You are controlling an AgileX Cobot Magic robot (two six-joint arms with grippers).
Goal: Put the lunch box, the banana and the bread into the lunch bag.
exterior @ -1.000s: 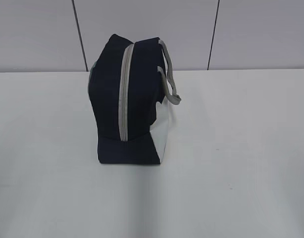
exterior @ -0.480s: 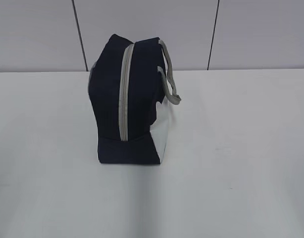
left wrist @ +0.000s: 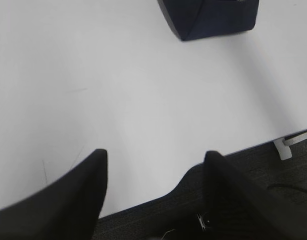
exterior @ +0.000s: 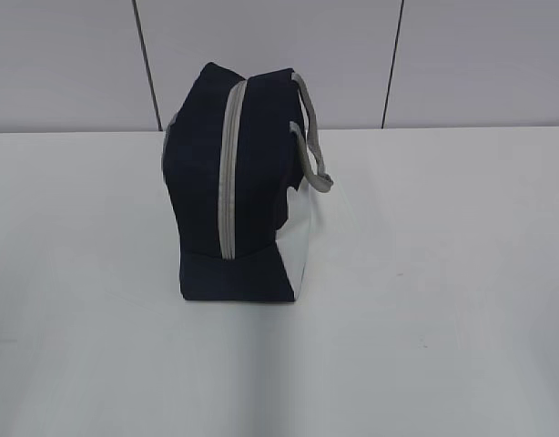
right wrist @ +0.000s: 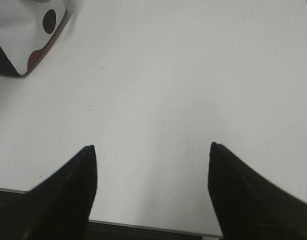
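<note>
White tabletop [exterior: 443, 273] under us, grey panelled wall [exterior: 261, 55] behind. Our left gripper [left wrist: 156, 155] hangs over the table's near edge, jaws spread, nothing between them. Our right gripper [right wrist: 151, 147] is likewise spread wide and empty above bare table. Ahead of both stands the tall navy-blue fabric lunch bag [exterior: 202, 182] with white side panel, upright, its grey zipper [exterior: 229, 173] shut, its grey strap handle [exterior: 313, 137] drooping right. We see no lunch box, banana or bread.

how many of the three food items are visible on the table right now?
0. No lunch box, banana or bread shows in any view. Only the lunch bag stands on the table, its zipper apparently closed, so items may be hidden inside or behind it.
</note>
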